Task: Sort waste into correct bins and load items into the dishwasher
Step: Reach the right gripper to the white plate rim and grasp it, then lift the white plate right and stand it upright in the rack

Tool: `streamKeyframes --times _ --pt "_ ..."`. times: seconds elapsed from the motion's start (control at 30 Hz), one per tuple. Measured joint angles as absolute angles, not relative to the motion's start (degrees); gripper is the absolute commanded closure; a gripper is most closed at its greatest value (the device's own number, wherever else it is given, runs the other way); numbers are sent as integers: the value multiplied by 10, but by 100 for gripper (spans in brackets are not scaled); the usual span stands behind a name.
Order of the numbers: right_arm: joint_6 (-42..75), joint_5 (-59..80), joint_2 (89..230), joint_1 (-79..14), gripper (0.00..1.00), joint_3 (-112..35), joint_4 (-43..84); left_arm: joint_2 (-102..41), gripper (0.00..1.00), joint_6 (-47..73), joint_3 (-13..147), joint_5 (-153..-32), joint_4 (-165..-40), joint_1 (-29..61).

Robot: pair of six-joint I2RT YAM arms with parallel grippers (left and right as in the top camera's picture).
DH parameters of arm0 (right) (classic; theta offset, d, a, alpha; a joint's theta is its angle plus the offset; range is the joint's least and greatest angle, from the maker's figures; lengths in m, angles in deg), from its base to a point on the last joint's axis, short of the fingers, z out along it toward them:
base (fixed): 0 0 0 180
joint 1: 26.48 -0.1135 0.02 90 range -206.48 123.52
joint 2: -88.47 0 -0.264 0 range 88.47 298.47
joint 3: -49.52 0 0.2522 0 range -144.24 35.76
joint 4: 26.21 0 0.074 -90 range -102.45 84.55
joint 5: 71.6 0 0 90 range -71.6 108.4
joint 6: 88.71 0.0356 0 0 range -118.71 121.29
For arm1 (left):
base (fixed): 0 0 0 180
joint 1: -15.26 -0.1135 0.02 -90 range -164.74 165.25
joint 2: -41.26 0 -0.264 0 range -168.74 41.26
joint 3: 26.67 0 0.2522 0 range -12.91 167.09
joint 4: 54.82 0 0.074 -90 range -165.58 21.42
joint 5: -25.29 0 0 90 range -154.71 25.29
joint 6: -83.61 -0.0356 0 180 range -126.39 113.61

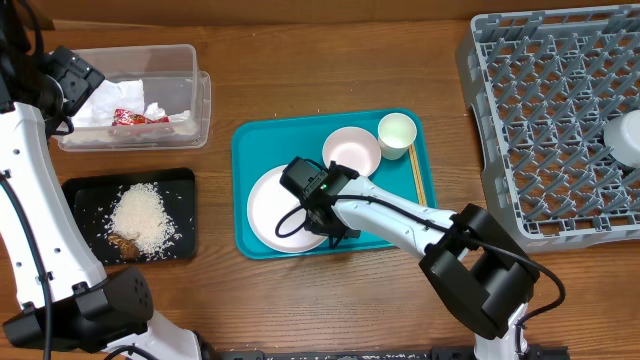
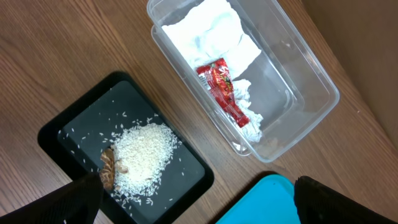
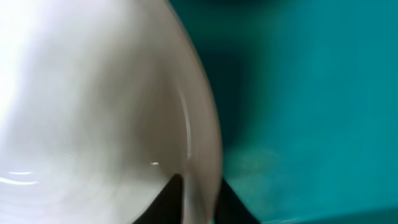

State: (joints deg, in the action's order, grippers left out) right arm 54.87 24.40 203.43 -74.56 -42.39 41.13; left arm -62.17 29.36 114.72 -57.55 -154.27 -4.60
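Note:
My right gripper (image 1: 325, 218) (image 3: 199, 199) is shut on the right rim of the large white plate (image 1: 270, 210) (image 3: 93, 93), which lies on the teal tray. A pale bowl (image 1: 351, 150), a small white cup (image 1: 396, 132) and chopsticks (image 1: 418, 175) are on the tray too. A second pale bowl (image 1: 625, 135) sits in the grey dish rack (image 1: 550, 110). My left gripper (image 1: 65, 88) (image 2: 199, 202) is wide open and empty, high above the bins. The clear tub (image 2: 311, 68) holds napkins (image 2: 211, 28) and the red wrapper (image 2: 224, 90). The black tray (image 2: 74, 124) holds rice (image 2: 143, 152) and a brown scrap (image 2: 109, 165).
The teal tray (image 1: 250, 140) (image 3: 311, 93) lies mid-table, its corner also in the left wrist view (image 2: 267, 202). The dish rack fills the right back corner. Bare wooden table lies between the tray and the rack and along the front edge.

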Motion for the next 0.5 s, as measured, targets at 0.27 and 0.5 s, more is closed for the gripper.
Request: streamKeyframes --times 0.27,0.5 --pt "542 241 2033 -741 96 -499 517 -622 0 294 1147 -576 -1543 -46" --pt "468 218 2000 -741 96 -579 617 -622 0 294 1147 -576 -1543 -46"
